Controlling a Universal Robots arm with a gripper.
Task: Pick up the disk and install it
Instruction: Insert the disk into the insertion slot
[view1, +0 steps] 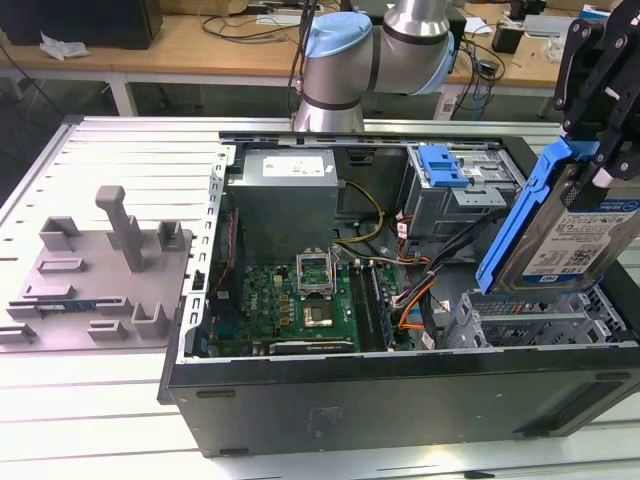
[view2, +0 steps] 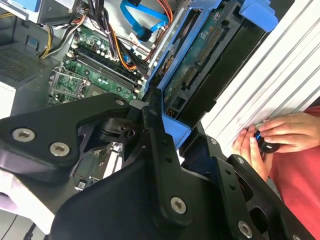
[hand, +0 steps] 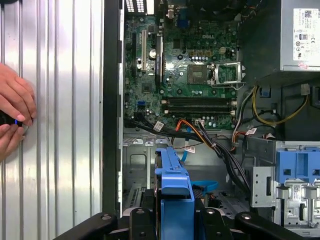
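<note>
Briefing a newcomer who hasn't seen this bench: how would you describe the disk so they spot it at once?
Find the open computer case and look to its end on the exterior view's right. There the gripper holds the disk tilted above the metal drive cage. It is silver with a blue-and-white label and blue rail, unlike the small blue latch on the bay behind.

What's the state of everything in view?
Gripper, shut on the disk.
Disk, aloft, tilted, above the bay.
Bay, empty.
Case, on its side, open.
Hands, resting on the table, around a small black thing.
</note>
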